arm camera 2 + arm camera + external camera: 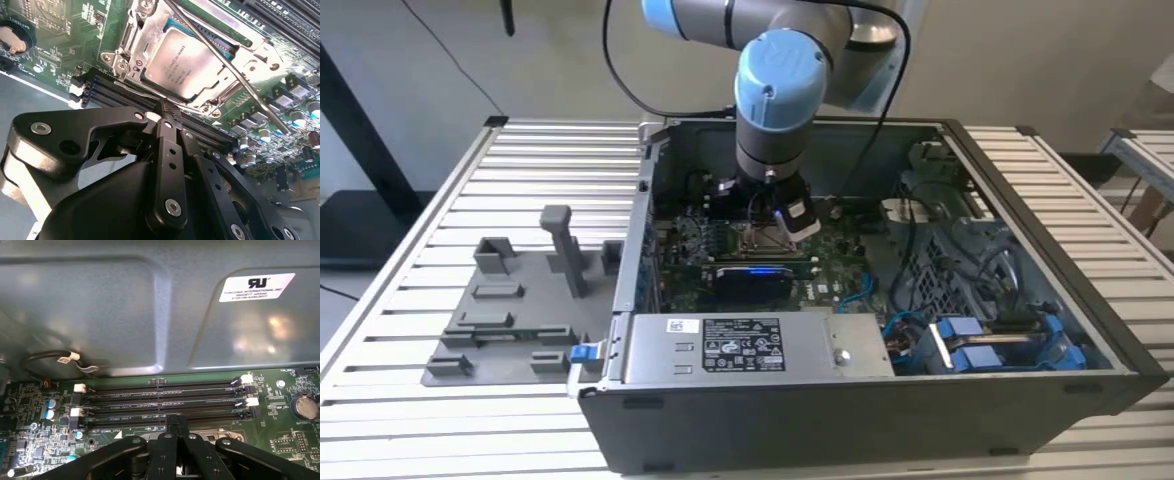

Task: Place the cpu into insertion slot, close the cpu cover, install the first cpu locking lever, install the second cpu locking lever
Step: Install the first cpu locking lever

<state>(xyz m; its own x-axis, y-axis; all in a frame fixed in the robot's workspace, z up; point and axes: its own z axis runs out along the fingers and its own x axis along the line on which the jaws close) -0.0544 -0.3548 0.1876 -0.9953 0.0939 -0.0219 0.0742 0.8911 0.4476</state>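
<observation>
Your gripper (167,106) has its two black fingers drawn together, and you can see nothing pinched between them. In the second wrist view the tips meet right at the near edge of the cpu cover (142,37), touching it or very close to it.

Just beyond the fingertips lies the cpu (182,62). It is a flat square chip with a pale silver-tan metal top, rounded corners and faint print, and it sits level inside the insertion slot (765,238). The cover is folded down around it as a bright silver frame, and the chip's top shows through its square window.

On the far side of the chip from the gripper, a thin metal locking lever (247,82) runs diagonally across one corner of the cover. You cannot tell from here whether it is latched.

Under the fingers and to either side run the long dark memory slots (160,400), set in the green circuit board (55,40).

In the exterior view the arm reaches down at a tilt into the open computer case (1014,390), with the gripper at the edge of the socket.
</observation>
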